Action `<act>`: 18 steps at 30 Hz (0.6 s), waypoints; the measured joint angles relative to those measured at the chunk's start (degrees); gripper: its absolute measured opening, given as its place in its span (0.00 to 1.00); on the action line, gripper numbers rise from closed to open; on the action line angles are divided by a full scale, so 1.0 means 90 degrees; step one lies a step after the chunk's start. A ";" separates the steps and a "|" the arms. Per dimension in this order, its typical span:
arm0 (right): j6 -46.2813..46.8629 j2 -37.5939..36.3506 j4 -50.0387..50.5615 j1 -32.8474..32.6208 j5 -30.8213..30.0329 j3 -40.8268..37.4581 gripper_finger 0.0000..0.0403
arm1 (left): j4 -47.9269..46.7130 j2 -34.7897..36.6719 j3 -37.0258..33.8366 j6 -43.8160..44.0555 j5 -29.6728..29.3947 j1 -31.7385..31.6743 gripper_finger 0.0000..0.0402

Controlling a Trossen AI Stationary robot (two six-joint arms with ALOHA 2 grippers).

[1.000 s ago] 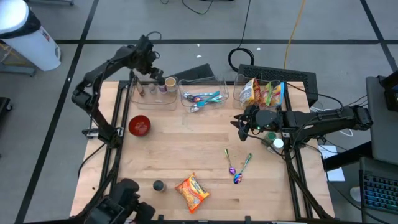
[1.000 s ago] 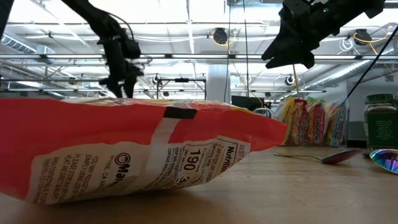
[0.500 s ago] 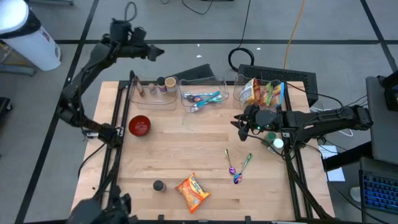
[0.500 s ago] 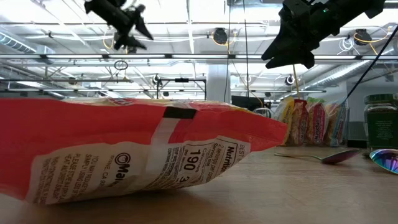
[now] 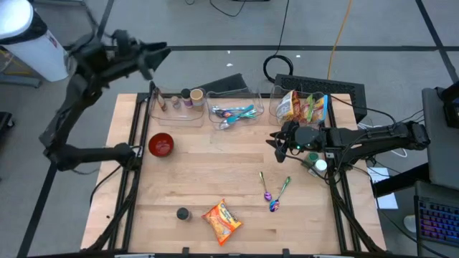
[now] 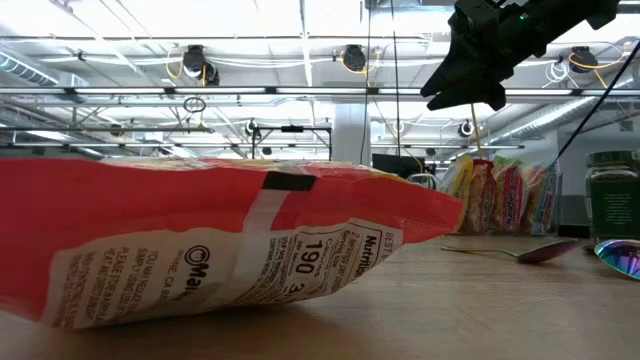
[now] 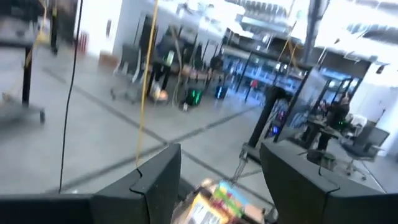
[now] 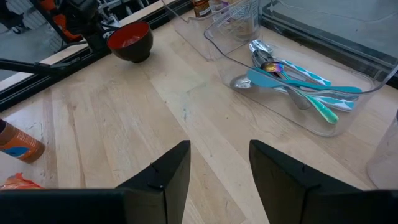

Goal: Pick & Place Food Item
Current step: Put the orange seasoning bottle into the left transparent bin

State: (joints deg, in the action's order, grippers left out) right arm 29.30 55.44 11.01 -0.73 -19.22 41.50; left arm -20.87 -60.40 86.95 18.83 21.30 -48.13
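left fingers [image 5: 159, 51] open, raised beyond table; right fingers [image 5: 273, 140] open above table [image 5: 215, 179] (both empty); noodle packet [image 5: 221, 221] near front edge.

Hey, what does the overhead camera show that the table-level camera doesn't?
Only the high view shows the red bowl, the clear bin of utensils, the small dark cap, and the left gripper, raised beyond the table's far left corner, fingers apart and empty.

Only the low view shows the ceiling lights.

Both show the orange snack packet lying on the table, the spoons, the upright snack bags and the right gripper hanging open above the table.
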 joint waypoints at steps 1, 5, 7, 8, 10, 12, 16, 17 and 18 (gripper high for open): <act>0.0000 0.0000 -0.0001 0.0000 0.0000 -0.0001 0.38 | 0.0090 0.0136 -0.0107 -0.0036 -0.0231 0.0208 0.56; 0.0002 0.0000 -0.0001 0.0000 0.0000 0.0000 0.38 | 0.0796 0.0736 -0.0970 0.0029 -0.0859 0.0927 0.56; 0.0002 0.0000 -0.0003 0.0000 0.0000 -0.0002 0.38 | 0.1289 0.1063 -0.1576 0.0181 -0.0941 0.1160 0.56; 0.0005 0.0000 -0.0003 0.0000 0.0000 -0.0002 0.38 | 0.1550 0.1209 -0.1872 0.0287 -0.0947 0.1271 0.56; 0.0008 0.0000 -0.0006 -0.0001 0.0001 -0.0001 0.38 | 0.2201 0.1477 -0.2443 0.0511 -0.0863 0.1524 0.56; 0.0073 0.0000 -0.0006 -0.0002 0.0002 -0.0001 0.38 | 0.2850 0.1693 -0.2936 0.0694 -0.0783 0.1785 0.56; 0.0255 0.0000 -0.0006 -0.0002 -0.0005 -0.0002 0.38 | 0.3514 0.1927 -0.3547 0.0788 -0.0614 0.2345 0.56; 0.0304 0.0000 -0.0006 -0.0001 -0.0005 -0.0002 0.38 | 0.3503 0.1933 -0.3601 0.0809 -0.0580 0.2517 0.56; 0.0338 0.0000 -0.0006 0.0000 -0.0005 -0.0002 0.38 | 0.3461 0.1933 -0.3626 0.0826 -0.0555 0.2704 0.56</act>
State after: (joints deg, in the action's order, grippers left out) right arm 32.34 55.44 10.96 -0.73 -19.27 41.47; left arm 10.28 -43.00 54.31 26.26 16.31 -23.79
